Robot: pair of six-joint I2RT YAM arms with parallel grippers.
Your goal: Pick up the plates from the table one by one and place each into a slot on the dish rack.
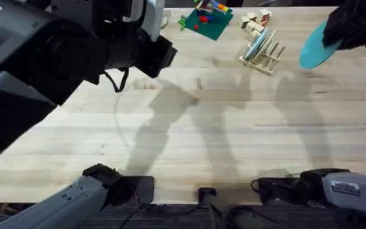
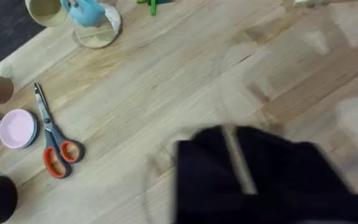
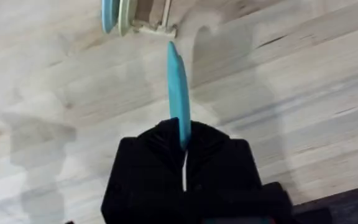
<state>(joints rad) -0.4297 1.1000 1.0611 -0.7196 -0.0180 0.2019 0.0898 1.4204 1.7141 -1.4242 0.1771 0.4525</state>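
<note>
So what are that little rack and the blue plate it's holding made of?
The dish rack looks like pale unfinished wood: matte, with round upright dowels. The blue plate in the right gripper is thin, evenly coloured and smooth, probably plastic, though glazed ceramic can't be ruled out.

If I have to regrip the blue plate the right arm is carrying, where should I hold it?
By the rim, as now: the right end effector pinches the blue plate at its thin edge, from the side away from the rack. The plate stands edge-on, so its far part is free to enter a slot.
</note>
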